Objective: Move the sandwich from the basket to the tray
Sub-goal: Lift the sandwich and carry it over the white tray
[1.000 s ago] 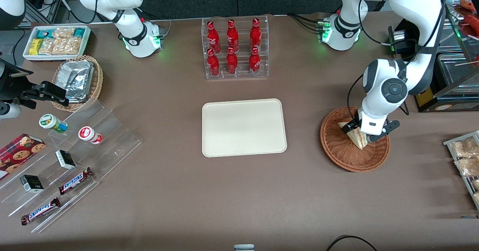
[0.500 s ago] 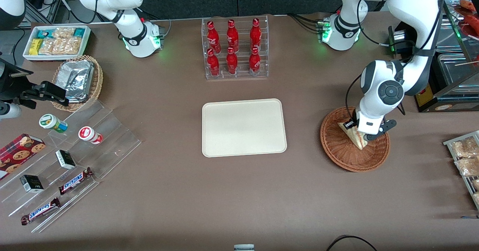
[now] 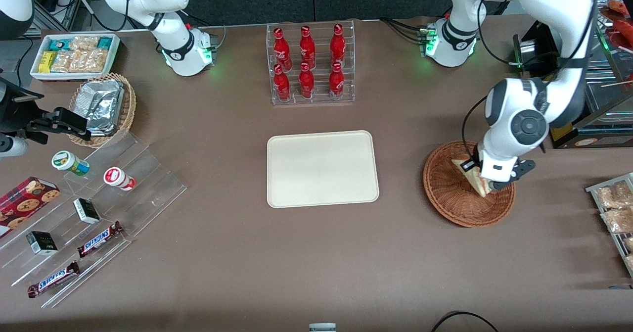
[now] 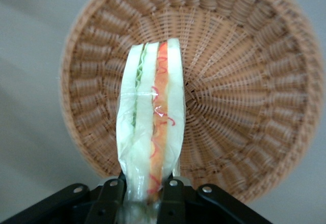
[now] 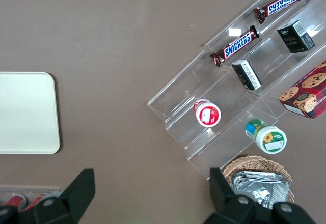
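The sandwich [image 3: 471, 175] [image 4: 153, 127], a plastic-wrapped white wedge with red and yellowish filling, hangs just above the reddish-brown wicker basket [image 3: 452, 201] [image 4: 244, 91]. My left gripper [image 3: 484, 184] [image 4: 147, 196] is shut on the sandwich's narrow end, with one black finger pressing on each side. In the wrist view the sandwich stands edge-on over the basket's bottom without touching it. The cream tray [image 3: 322, 168] [image 5: 25, 112] lies flat at the table's middle, bare, beside the basket toward the parked arm's end.
A clear rack of red bottles [image 3: 309, 65] stands farther from the camera than the tray. A stepped acrylic shelf with snacks [image 3: 99, 208], a small basket of foil packs [image 3: 104, 107] and a white bin [image 3: 74, 55] sit at the parked arm's end. Packets on a rack [image 3: 613, 208] lie near the basket.
The wrist has shifted slightly toward the working arm's end, carrying the sandwich with it. The grip on the sandwich is unchanged.
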